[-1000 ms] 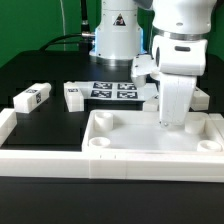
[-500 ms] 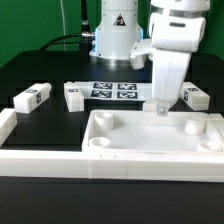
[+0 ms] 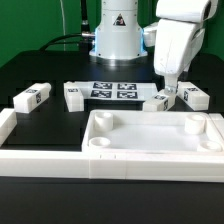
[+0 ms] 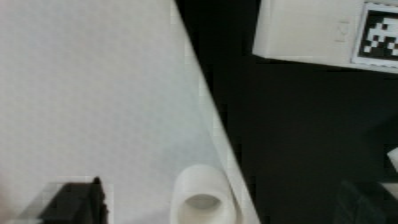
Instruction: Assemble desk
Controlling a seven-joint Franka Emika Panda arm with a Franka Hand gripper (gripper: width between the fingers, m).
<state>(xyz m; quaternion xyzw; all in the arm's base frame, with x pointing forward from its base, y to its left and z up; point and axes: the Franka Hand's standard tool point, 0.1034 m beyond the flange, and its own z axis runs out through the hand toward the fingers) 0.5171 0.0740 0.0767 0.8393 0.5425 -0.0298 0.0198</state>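
Observation:
The desk's white rimmed tabletop [image 3: 150, 136] lies at the front, with round sockets in its corners. Two white legs lie at the exterior view's left [image 3: 33, 98] [image 3: 73, 95]. Two more lie at its right [image 3: 158, 101] [image 3: 194, 97]. My gripper [image 3: 170, 88] hangs open above the tabletop's far right rim, holding nothing. In the wrist view the tabletop [image 4: 89, 90] and one corner socket [image 4: 201, 203] sit below my gripper [image 4: 231, 200]. Two dark fingertips show, and a tagged leg [image 4: 338, 35] lies on the black table beyond.
The marker board [image 3: 113, 91] lies flat behind the tabletop, between the legs. A long low white barrier wall [image 3: 40, 160] runs along the front and the left side. The robot's base [image 3: 115, 35] stands at the back.
My gripper has risen from low inside the tabletop's far right part and its jaws have widened. A leg it hid behind the tabletop now shows.

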